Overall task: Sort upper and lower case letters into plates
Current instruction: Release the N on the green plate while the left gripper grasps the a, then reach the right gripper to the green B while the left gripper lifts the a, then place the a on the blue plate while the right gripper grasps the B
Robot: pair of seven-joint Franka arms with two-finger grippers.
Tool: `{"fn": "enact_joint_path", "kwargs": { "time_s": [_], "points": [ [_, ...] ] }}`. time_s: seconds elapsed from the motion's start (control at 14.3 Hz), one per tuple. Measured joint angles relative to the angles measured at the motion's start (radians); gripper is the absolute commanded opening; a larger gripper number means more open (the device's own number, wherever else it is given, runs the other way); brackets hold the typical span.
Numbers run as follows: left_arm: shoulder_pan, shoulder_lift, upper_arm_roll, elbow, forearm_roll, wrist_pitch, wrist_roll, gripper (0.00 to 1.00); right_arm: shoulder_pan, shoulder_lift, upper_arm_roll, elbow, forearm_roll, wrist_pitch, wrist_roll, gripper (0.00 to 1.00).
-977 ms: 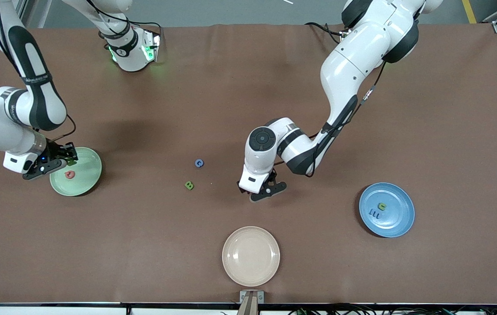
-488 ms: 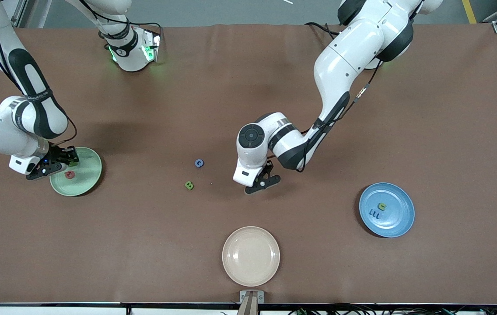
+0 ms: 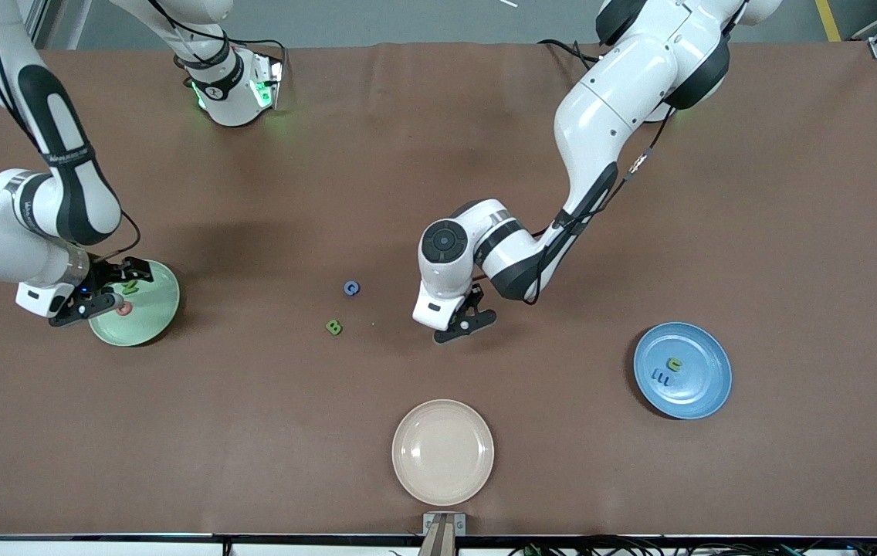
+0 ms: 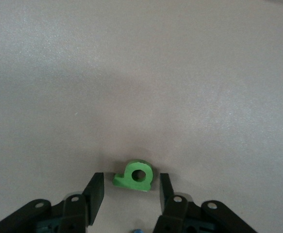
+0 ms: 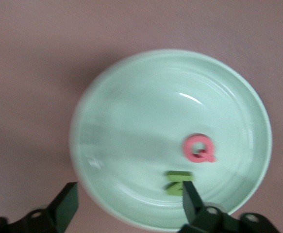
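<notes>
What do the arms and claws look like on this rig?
Both arms are glossy white shells with black joint bands and round black caps at the wrist joints; thin black cables run along the outside. The left claw and right claw are black with angular two-finger jaws showing silver screws. A green light glows at the right arm's base.

Three plates ring the table (image 3: 408,154): the mint plate (image 3: 153,324) at the right arm's end, the blue plate (image 3: 705,390) at the left arm's end, and the beige plate (image 3: 443,452) between them, nearest the front camera. Letters Q (image 5: 198,148) and N (image 5: 178,183) lie in the mint plate; two more letters (image 3: 666,371) lie in the blue one. On the bare table between the mint and blue plates sit C (image 3: 351,288) and, nearer the camera, B (image 3: 334,327). A small curved letter (image 4: 134,175) lies toward the left arm's end of those two.
</notes>
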Motion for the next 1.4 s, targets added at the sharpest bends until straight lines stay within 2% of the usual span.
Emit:
{"fn": "enact_joint_path", "kwargs": {
  "time_s": [0.14,0.21,0.35,0.56,0.63,0.7,0.84,0.91,1.12,1.26,1.4],
  "points": [
    [0.000,0.001,0.000,0.000,0.000,0.000,0.000,0.53,0.128,-0.046,0.006,0.064,0.004,-0.137,0.249,1.00],
    [0.000,0.003,0.001,0.000,0.000,0.000,0.000,0.52,0.193,-0.056,0.008,0.095,0.013,-0.174,0.383,1.00],
    [0.001,0.007,0.001,0.001,0.000,0.001,0.000,0.50,0.314,-0.054,0.010,0.147,0.085,-0.190,0.657,1.00],
    [0.001,0.008,0.003,0.001,0.000,0.003,0.000,0.45,0.456,0.014,0.010,0.236,0.186,-0.186,1.076,1.00],
    [0.002,0.009,0.003,0.002,0.000,0.003,0.000,0.40,0.491,0.056,0.010,0.267,0.191,-0.175,1.211,1.00],
    [0.002,0.009,0.004,0.002,0.000,0.003,0.000,0.30,0.520,0.105,0.010,0.298,0.191,-0.155,1.302,1.00],
    [0.002,0.009,0.004,0.004,0.000,0.004,0.000,0.03,0.557,0.206,0.009,0.352,0.191,-0.088,1.368,1.00],
    [0.002,0.009,0.004,0.005,0.000,0.004,0.000,0.00,0.567,0.254,0.008,0.370,0.191,-0.036,1.376,1.00],
    [0.015,0.008,0.006,0.016,-0.004,0.004,0.000,0.00,0.591,0.350,0.004,0.390,0.191,0.072,1.378,0.97],
    [0.062,-0.011,0.008,0.033,-0.005,0.004,0.021,0.01,0.605,0.367,-0.001,0.395,0.191,0.079,1.381,0.92],
    [0.135,-0.057,0.007,0.034,-0.006,-0.021,0.127,0.01,0.619,0.368,-0.012,0.397,0.183,0.079,1.390,0.84]
  ]
}}
